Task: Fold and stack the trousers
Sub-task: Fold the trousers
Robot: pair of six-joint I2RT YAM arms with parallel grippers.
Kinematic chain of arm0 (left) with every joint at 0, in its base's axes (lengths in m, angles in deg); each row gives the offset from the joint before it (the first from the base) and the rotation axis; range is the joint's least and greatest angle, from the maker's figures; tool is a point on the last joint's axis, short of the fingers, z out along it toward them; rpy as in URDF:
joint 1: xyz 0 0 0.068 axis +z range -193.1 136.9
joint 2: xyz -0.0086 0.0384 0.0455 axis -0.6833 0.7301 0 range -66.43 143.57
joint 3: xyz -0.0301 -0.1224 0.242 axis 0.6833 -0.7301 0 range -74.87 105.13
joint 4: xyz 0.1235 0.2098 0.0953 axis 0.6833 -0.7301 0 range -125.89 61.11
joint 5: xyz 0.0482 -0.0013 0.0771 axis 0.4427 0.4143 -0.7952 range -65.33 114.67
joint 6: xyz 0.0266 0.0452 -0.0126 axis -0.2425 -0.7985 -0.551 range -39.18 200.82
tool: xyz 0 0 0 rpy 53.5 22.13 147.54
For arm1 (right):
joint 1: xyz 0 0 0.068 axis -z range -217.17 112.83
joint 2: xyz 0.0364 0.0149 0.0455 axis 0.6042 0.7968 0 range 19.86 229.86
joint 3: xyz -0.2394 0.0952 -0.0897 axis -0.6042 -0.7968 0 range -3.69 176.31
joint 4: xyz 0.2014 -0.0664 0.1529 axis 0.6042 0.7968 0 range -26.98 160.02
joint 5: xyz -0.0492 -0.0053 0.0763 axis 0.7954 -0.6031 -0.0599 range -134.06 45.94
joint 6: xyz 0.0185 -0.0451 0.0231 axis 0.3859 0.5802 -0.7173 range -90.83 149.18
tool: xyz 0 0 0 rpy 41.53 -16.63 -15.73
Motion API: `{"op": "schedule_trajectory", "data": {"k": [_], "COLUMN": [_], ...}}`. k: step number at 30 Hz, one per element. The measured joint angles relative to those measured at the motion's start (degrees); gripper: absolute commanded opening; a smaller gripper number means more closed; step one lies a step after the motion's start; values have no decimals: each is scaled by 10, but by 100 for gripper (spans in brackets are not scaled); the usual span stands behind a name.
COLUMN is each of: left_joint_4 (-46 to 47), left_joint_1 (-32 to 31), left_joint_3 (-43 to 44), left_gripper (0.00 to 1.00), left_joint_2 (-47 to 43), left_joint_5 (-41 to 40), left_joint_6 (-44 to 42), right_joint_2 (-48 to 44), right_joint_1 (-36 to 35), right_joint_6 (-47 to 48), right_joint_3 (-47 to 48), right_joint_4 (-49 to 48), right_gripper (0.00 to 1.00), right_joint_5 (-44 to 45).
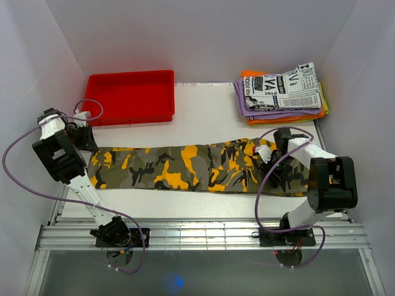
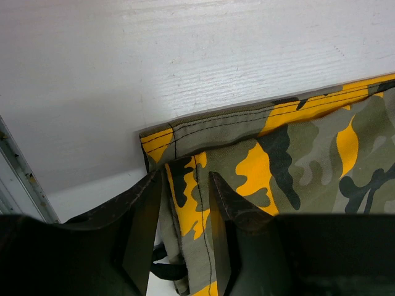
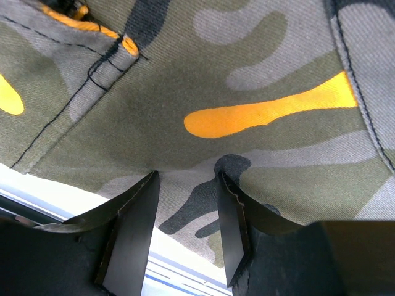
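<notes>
Trousers: the camouflage trousers (image 1: 185,168) lie stretched out long across the middle of the table (image 1: 203,111), apparently with leg on leg, hems to the left and the wider end to the right.
Left fingers: the left fingers (image 2: 143,240) are part open over the hem corner, with cloth showing in the gap between them.
Right fingers: the right fingers (image 3: 133,234) are part open at the near edge of the cloth at the opposite end, and cloth sits between them too.
Step in hand: by the look of it, both ends are about to be gripped for the crosswise fold. The long narrow strip is not yet halved.
Next move: I'd expect one end to be lifted and carried over onto the other, both edges kept level so the layers land square.
Stack: the pile of folded clothes (image 1: 281,92) waits at the far right corner, well apart from the trousers.
</notes>
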Motion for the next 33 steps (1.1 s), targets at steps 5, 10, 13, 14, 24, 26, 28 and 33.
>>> {"op": "schedule_trajectory", "data": {"k": [5, 10, 13, 14, 24, 26, 28, 33], "left_joint_4": [1, 1, 2, 2, 9, 13, 17, 34], "left_joint_1": [0, 0, -2, -3, -5, -5, -5, -7], "left_joint_3": [-8, -21, -28, -30, -34, -34, -33, -33], "left_gripper": [48, 47, 47, 47, 16, 8, 0, 0], "left_joint_2": [0, 0, 0, 0, 0, 0, 0, -7], "left_joint_5": [-5, -5, -5, -6, -5, -5, -5, -7], "left_joint_6": [0, 0, 0, 0, 10, 15, 19, 29], "right_joint_2": [0, 0, 0, 0, 0, 0, 0, -2], "right_joint_1": [0, 0, 0, 0, 0, 0, -2, -4], "right_joint_6": [0, 0, 0, 0, 0, 0, 0, 0], "right_joint_3": [0, 0, 0, 0, -1, -2, -2, -5], "right_joint_4": [0, 0, 0, 0, -2, -3, -4, -9], "right_gripper": [48, 48, 48, 48, 46, 46, 46, 45], "right_joint_5": [0, 0, 0, 0, 3, 6, 8, 17]}}
